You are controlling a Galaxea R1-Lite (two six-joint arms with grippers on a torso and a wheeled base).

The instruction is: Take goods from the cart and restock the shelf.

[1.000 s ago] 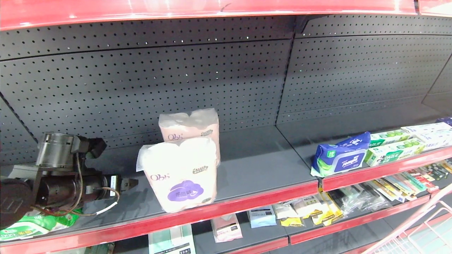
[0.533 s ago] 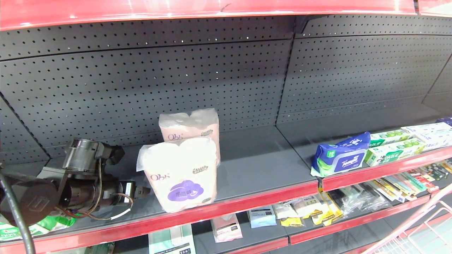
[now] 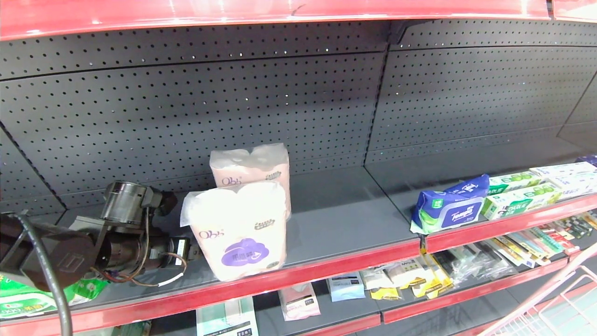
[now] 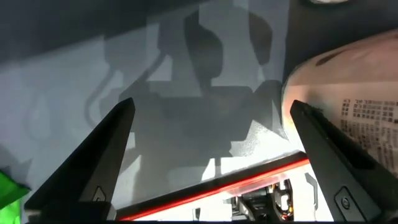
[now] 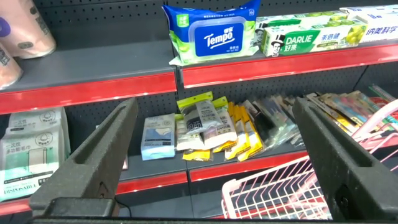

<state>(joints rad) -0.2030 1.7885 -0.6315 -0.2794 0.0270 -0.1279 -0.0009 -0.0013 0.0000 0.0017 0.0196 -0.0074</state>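
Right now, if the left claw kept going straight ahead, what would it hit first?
Probably the front tissue pack on the shelf: the open left gripper points at its side, with one finger close beside it, though depth is unclear.

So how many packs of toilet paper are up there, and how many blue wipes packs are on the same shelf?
Toilet paper packs: 2
Blue wipes pack: 1
Total: 3
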